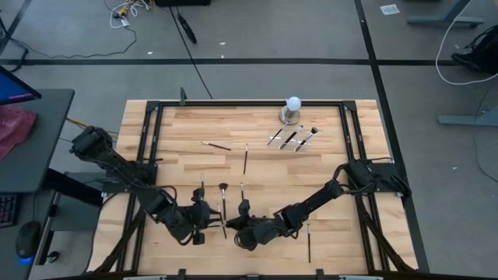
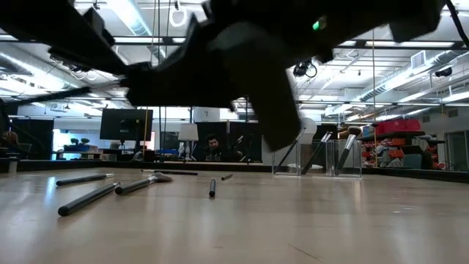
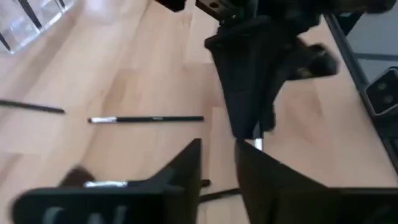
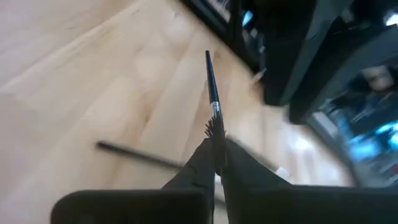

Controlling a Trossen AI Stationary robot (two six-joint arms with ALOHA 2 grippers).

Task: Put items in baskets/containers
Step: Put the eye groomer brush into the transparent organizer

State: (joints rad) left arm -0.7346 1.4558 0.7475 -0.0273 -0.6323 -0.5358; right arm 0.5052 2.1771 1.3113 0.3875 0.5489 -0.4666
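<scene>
**Brush handed to the right gripper, transfer to the tray pending**

Wooden tabletop (image 1: pixel 257 140) was shown from above, with both arms brought together near its front edge. A slim makeup brush (image 4: pixel 211 87) was held in the right gripper (image 4: pixel 216 163), the fingers closed almost fully on its bristle end and the dark handle projecting forward past the fingertips. The step in hand was judged to be the handover of this one brush from the left gripper to the right; the next move would call for a carry across the table to the clear tray (image 1: pixel 294 136), which lay at the far side beside the white ball on its grey base (image 1: pixel 292 106) and already contained several brushes (image 2: pixel 322 155). A tilt of the brush would probably be needed so that it drops inside the tray wall. Other brushes were left loose on the wood: three (image 3: pixel 146 119) just ahead of the grippers, two more (image 1: pixel 245 158) nearer the middle, and another (image 1: pixel 308 241) at the front right. The left gripper was held close beside the right one, its fingers slightly parted and nothing seen between them.
</scene>
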